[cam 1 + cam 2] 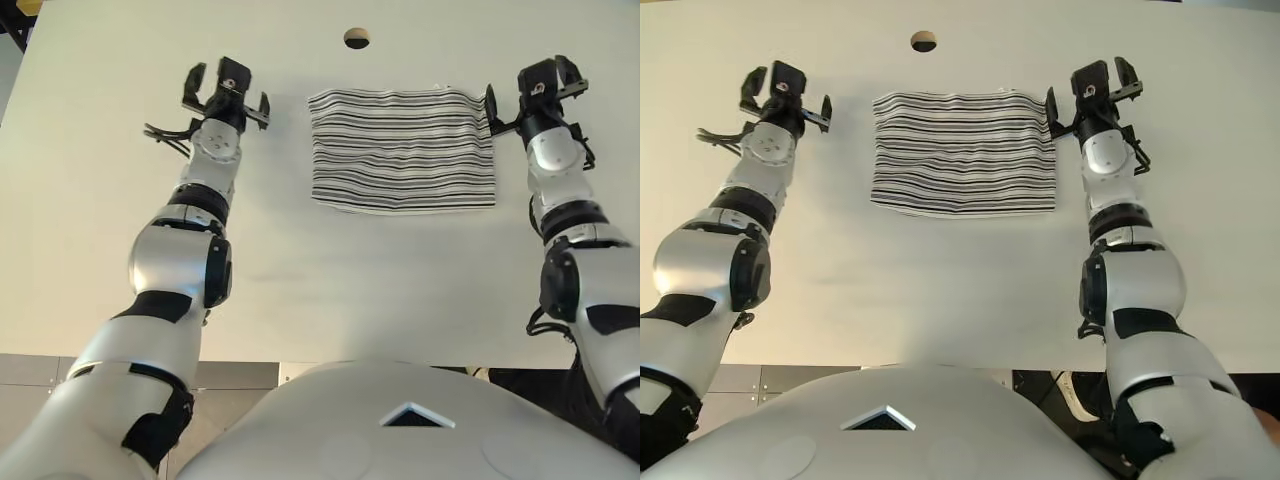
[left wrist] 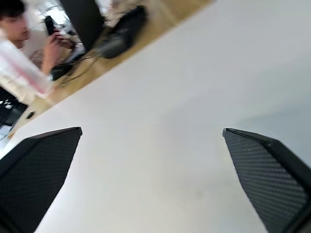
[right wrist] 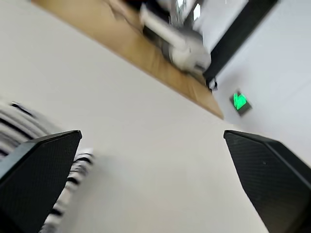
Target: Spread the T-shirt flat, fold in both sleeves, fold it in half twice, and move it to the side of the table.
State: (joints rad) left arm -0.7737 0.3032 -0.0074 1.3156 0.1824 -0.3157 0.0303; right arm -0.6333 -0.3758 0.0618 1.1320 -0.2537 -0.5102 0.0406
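Left eye view: both claws spread wide, both empty

Left claw (image 1: pixel 226 90) is over the bare table (image 1: pixel 90 200), fingers far apart and gripping nothing, well left of the T-shirt (image 1: pixel 403 150). Right claw (image 1: pixel 532 85) is equally spread, one finger just beside the T-shirt's far right corner. The striped T-shirt lies folded into a rectangle, slightly wider than deep, stripes running left to right. A round hole (image 1: pixel 356 38) lies beyond it.

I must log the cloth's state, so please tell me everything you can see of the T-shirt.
The T-shirt is soft cloth with thin black and white stripes, folded into a rough rectangle with no sleeves showing. It lies rippled on the white table, at its far middle. The open right gripper is beside its far right corner; contact is unclear.
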